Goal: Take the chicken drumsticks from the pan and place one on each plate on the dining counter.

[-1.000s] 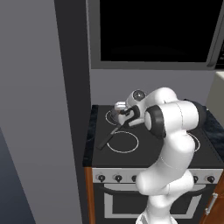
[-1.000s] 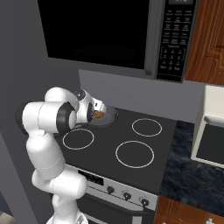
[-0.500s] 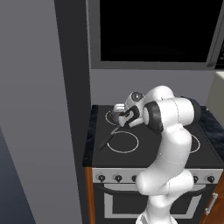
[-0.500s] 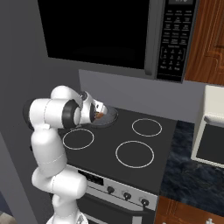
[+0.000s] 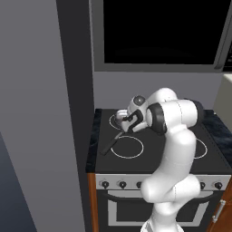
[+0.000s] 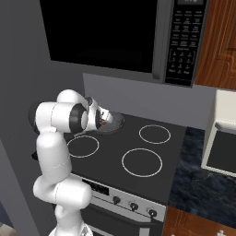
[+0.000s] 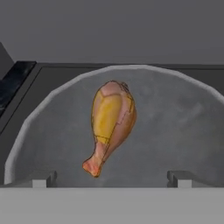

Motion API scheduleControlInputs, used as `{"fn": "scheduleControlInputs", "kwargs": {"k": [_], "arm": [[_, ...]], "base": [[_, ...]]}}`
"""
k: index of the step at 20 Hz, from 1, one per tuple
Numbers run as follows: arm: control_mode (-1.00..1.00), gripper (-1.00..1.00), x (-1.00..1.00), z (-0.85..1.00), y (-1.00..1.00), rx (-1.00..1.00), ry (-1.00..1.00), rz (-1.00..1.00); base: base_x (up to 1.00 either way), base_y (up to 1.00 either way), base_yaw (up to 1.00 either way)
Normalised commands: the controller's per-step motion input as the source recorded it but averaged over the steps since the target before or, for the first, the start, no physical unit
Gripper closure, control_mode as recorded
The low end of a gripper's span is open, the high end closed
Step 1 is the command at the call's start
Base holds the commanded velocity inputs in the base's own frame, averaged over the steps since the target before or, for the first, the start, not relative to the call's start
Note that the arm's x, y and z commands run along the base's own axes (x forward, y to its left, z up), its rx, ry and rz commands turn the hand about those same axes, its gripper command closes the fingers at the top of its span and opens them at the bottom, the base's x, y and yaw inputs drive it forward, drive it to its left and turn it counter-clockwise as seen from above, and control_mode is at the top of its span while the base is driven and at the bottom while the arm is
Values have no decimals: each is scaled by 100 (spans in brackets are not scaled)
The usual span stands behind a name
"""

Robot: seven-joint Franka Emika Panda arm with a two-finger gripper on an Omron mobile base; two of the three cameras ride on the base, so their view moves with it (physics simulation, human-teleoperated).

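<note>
A golden-orange cooked chicken drumstick (image 7: pixel 111 124) lies on the floor of the round, shallow dark-grey metal frying pan (image 7: pixel 183 131), its thin end toward me. My two-finger gripper (image 7: pixel 111 177) hovers just above it with my fingertips (image 7: pixel 41 179) spread wide on either side, holding nothing. The pan sits on the rear left burner of the black stovetop (image 6: pixel 138 152), its long straight dark handle (image 5: pixel 110 143) pointing forward and left.

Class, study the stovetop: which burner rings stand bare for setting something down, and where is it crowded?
Free: the near-left burner ring, bordered by the pan handle; the front right ring; and the rear ring toward the speckled counter. Crowded: the rear-left corner, where the round dark-grey frying pan holds a golden-orange chicken drumstick under the open gripper.
</note>
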Motion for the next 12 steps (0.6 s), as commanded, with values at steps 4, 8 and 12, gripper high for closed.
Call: {"fn": "scheduleControlInputs", "kwargs": {"k": [4,8,12], "arm": [[-100,-100,21,-5,0,0,13,0],[-100,-100,22,-3,0,0,14,0],[-100,-100,24,-1,0,0,3,0]], "base": [[0,0,0],[0,0,0],[0,0,0]]}}
